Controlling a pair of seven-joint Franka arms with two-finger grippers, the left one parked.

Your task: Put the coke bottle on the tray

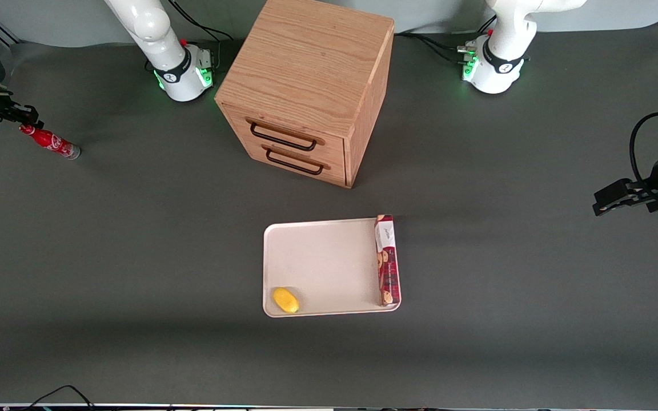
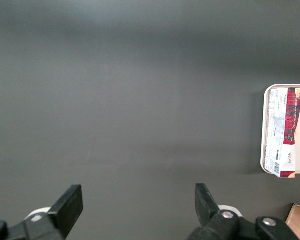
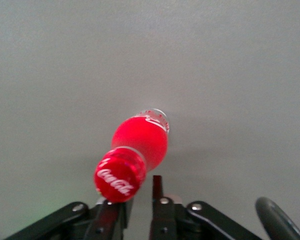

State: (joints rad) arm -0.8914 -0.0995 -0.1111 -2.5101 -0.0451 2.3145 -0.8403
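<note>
Red and glossy, the coke bottle (image 1: 49,141) looked light, rigid and slippery, best pinched at its narrow neck. It sat tilted at the upper left of the front view, base on the desk (image 1: 135,240). The hand (image 1: 27,118) met its cap end; whether the grip had closed I cannot tell.

One coke bottle (image 1: 49,141), one tray (image 1: 329,266), one cabinet (image 1: 309,85)
</note>
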